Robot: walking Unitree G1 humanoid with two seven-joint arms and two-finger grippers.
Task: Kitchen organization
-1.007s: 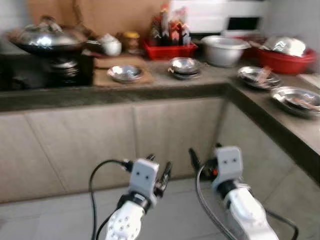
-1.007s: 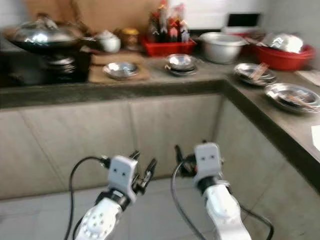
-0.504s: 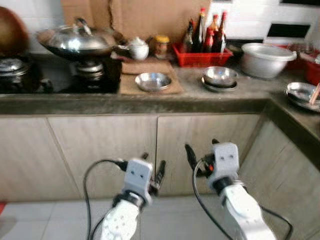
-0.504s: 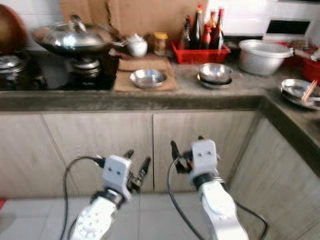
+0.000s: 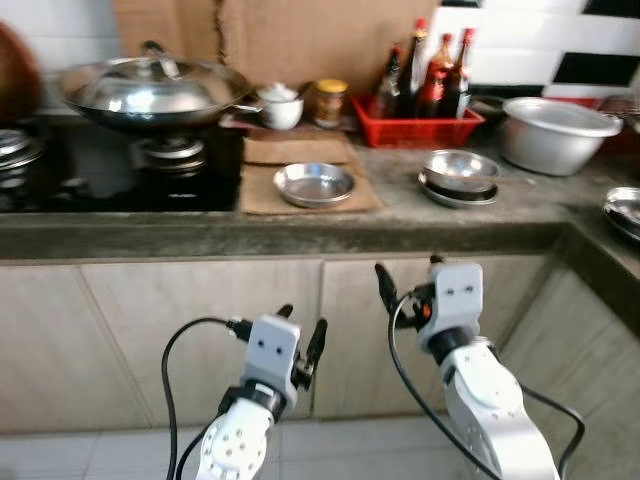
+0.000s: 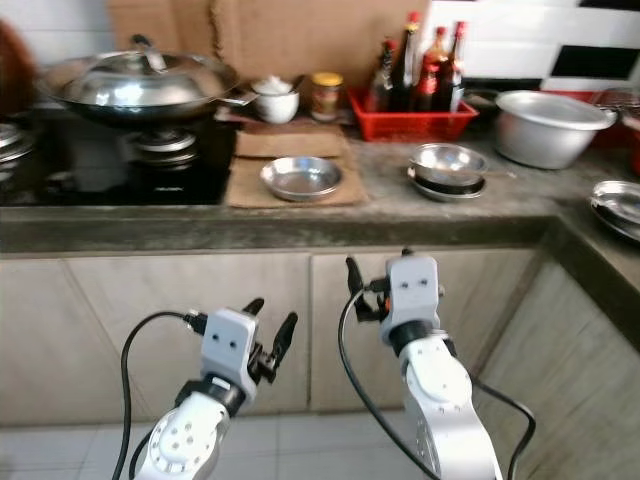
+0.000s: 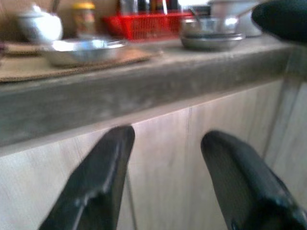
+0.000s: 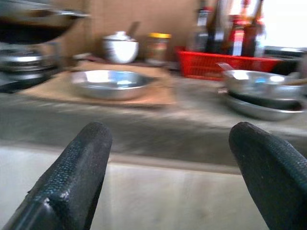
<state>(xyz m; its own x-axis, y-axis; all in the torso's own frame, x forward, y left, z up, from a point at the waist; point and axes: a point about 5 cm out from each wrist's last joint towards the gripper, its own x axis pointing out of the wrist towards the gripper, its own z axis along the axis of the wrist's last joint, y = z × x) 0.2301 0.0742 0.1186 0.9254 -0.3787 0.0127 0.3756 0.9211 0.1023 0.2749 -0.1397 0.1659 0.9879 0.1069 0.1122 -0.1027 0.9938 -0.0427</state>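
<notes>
Both grippers are spread open and empty, raised in front of the cabinet doors below the counter's front edge: the left gripper lower, the right gripper higher. A steel dish sits on a mat near that edge, with stacked bowls further right.

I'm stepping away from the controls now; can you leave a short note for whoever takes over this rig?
Left gripper open, empty, low before the cabinet doors. Right gripper open, empty, raised just under the counter edge.
On the counter: shallow steel dish on a brown mat, stacked steel bowls, red basket of bottles, big pot, lidded wok on the stove.
Done: nothing picked up yet. Left: all the organizing.
</notes>
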